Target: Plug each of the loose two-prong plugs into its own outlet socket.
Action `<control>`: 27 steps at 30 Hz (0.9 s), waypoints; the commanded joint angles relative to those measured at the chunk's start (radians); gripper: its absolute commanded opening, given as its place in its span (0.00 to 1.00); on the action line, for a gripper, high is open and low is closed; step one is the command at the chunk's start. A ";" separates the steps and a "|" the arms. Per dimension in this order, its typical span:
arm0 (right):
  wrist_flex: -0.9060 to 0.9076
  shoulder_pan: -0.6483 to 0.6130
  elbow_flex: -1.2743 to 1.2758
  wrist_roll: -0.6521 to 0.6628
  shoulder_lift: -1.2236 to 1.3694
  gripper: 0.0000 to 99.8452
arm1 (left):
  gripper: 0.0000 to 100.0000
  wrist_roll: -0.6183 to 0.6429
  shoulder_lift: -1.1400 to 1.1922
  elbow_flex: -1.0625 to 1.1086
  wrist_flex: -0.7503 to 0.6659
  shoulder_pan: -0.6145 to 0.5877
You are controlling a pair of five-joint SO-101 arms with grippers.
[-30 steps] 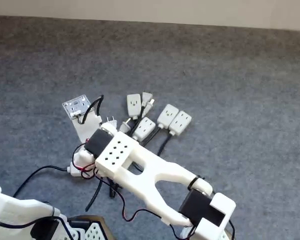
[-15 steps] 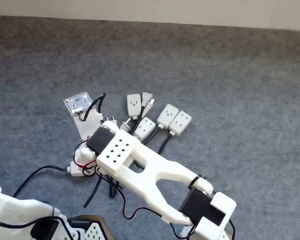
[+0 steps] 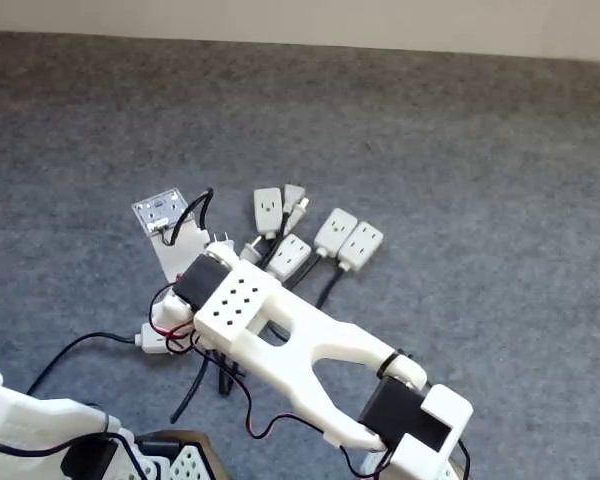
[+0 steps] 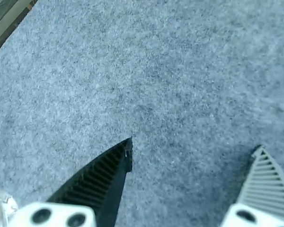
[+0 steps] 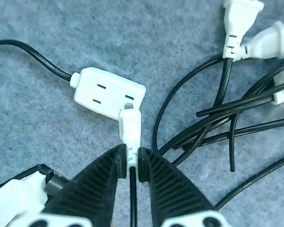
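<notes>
My right gripper (image 5: 131, 151) is shut on a white two-prong plug (image 5: 130, 125), just behind its head where the black cord leaves it. The plug's nose touches the end of a white outlet socket block (image 5: 104, 91) lying on the carpet. Its prongs are hidden, so I cannot tell whether they sit in the slots. Two more loose plugs (image 5: 239, 19) (image 5: 270, 41) lie farther off among black cords. From above, the right arm (image 3: 280, 330) stretches over the cord bundle, with several outlet blocks (image 3: 335, 232) beside it. My left gripper (image 4: 194, 144) hangs open over bare carpet.
Black cords (image 5: 217, 123) cross and tangle beside the held plug. Grey carpet (image 3: 460, 150) covers the whole surface, with open room at the back and right. The left arm's base (image 3: 40, 430) sits at the near left corner.
In the high view the right arm's wrist end has crept slightly to the right and away from the near edge. The left arm has not moved.
</notes>
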 commanded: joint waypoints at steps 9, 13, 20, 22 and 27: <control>-0.013 0.012 -0.062 -0.012 0.104 0.01 | 0.35 0.008 0.005 -0.028 -0.018 -0.010; -0.001 0.015 -0.139 -0.012 0.174 0.01 | 0.35 0.008 0.005 -0.027 -0.018 -0.010; 0.054 0.016 -0.199 -0.014 0.209 0.01 | 0.35 0.008 0.005 -0.025 -0.018 -0.010; 0.056 0.016 -0.199 -0.014 0.213 0.01 | 0.35 0.008 0.005 -0.027 -0.018 -0.019; 0.099 0.031 -0.203 -0.008 0.211 0.01 | 0.35 0.008 0.005 -0.028 -0.020 -0.035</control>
